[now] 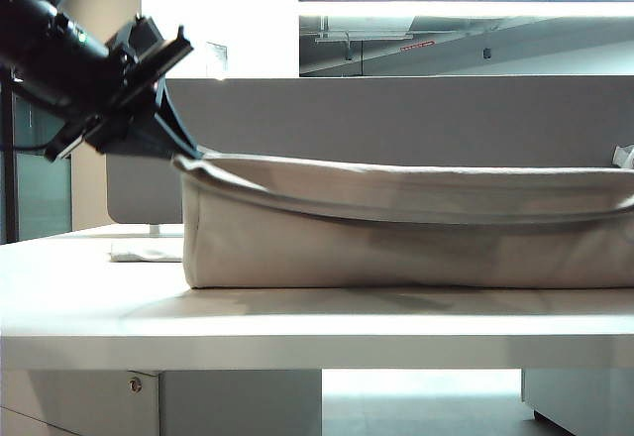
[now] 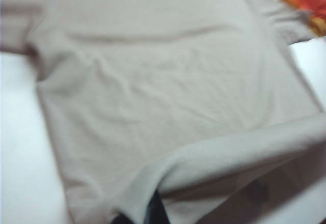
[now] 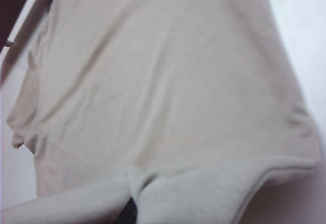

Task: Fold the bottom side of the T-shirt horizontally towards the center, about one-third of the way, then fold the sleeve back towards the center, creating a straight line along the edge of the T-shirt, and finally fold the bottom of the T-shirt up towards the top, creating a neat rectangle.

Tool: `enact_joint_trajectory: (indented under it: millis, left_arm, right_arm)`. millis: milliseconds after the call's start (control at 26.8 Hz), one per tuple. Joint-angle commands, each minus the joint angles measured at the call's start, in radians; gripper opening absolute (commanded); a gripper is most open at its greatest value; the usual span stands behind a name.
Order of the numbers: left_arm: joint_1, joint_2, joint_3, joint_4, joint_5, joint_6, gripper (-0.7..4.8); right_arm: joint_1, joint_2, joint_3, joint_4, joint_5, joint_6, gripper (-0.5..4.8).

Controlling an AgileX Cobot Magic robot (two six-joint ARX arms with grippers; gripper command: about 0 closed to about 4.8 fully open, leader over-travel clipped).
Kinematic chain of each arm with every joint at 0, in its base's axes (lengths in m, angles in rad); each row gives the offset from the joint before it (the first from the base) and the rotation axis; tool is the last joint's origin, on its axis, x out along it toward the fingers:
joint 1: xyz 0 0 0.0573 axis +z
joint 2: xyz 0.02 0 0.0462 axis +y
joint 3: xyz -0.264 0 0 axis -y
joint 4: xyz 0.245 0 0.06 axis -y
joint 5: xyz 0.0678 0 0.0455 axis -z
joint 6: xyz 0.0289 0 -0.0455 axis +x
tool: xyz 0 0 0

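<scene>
Holding the shirt edge up w/ both arms, you can lose it fast, so watch the left side first. Your left gripper point(image 1: 176, 137) sits high at the left of the exterior view, jaws pinched tight on the lifted edge of the T-shirt point(image 1: 396, 248), just above the left corner. If that pinch only has a thin bit of cloth, the corner may slip out and flop back. Moving along, the raised edge sags in the middle like a soft rope, so one arm going faster than the other would prob. make the fold crooked, not a straight line. The hanging flap still touches the table point(image 1: 89, 297) along its lower line; drag it too far and the part lying flat could bunch up. Your right gripper point(image 3: 128, 213) is off the right edge of that view; its own camera shows it as a dark tip wrapped in cloth, closed on the shirt edge too. Now the stuff: the shirt is plain light beige, soft, thin, no print, w/ gentle wrinkles. The edge rolls over thick and round where it's held. The table is white, smooth, shiny. Something red-yellow point(image 2: 300, 0) peeks past the shirt's far corner, too blurry to name.
</scene>
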State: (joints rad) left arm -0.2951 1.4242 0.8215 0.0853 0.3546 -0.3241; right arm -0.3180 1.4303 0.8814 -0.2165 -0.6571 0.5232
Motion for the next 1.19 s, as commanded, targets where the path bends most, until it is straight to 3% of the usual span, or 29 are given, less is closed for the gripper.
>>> enact_joint_trajectory:
  millis: [37,1194]
  left_arm:
    - [0.001,0.022,0.016,0.005,-0.013,0.023,-0.06]
    - [0.052,0.219,0.257,-0.051,-0.048,0.090,-0.06]
  right_arm:
    - [0.005,0.013,0.034,0.014,0.001,0.000,-0.02]
    - [0.044,0.226,0.275,0.006,0.007,-0.002,-0.02]
